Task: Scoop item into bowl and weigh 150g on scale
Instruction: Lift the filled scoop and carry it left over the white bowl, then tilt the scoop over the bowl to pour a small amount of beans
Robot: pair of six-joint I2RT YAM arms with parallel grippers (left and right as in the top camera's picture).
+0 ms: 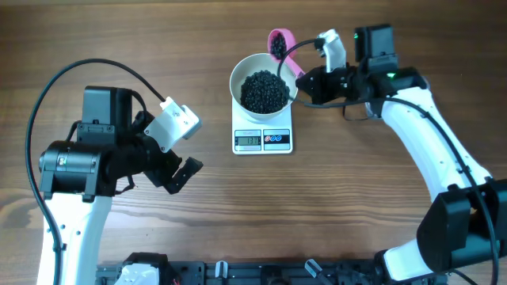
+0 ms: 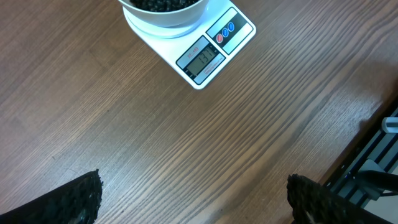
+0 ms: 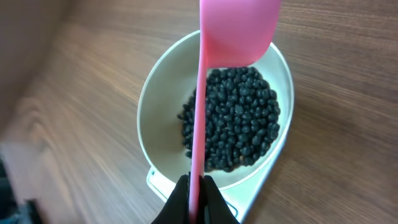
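A white bowl (image 1: 240, 73) holding a heap of black beans (image 1: 264, 90) stands on the white scale (image 1: 262, 139), whose grey display faces the table's front. My right gripper (image 1: 311, 81) is shut on the handle of a pink scoop (image 1: 280, 43); the scoop's cup, with a few beans in it, hangs just past the bowl's far rim. In the right wrist view the scoop (image 3: 239, 31) is over the bowl (image 3: 158, 118) and the beans (image 3: 239, 118). My left gripper (image 1: 181, 170) stands open over bare wood, left of the scale (image 2: 211, 56), nothing between its fingers.
The table is brown wood. A black rail with fittings (image 1: 261, 273) runs along the front edge. The left arm's black cable (image 1: 47, 103) loops over the left side. The right arm's white links (image 1: 432, 150) cross the right side.
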